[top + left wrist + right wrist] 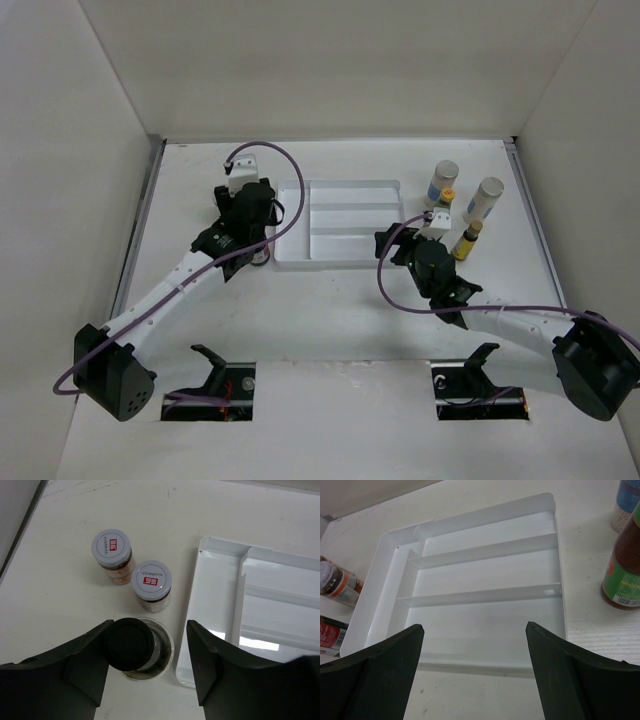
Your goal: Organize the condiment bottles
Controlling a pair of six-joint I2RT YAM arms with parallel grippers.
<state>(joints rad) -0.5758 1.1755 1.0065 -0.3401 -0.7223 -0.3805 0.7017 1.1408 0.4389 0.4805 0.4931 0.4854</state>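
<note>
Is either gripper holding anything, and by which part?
Nothing yet. Left gripper straddles the black-capped bottle at its cap, unclamped; right gripper is empty.

Glossy smooth plastic tray; clear bottle with a matt black cap.

A clear black-capped bottle stands upright just left of the white tray, at its near corner. Beyond it, a red-labelled jar and a second red-labelled jar, both pale-lidded, stand upright side by side. Right of the tray, one silver-lidded shaker, another shaker, a yellow-capped dark bottle and a second yellow-capped bottle stand clustered.
</note>
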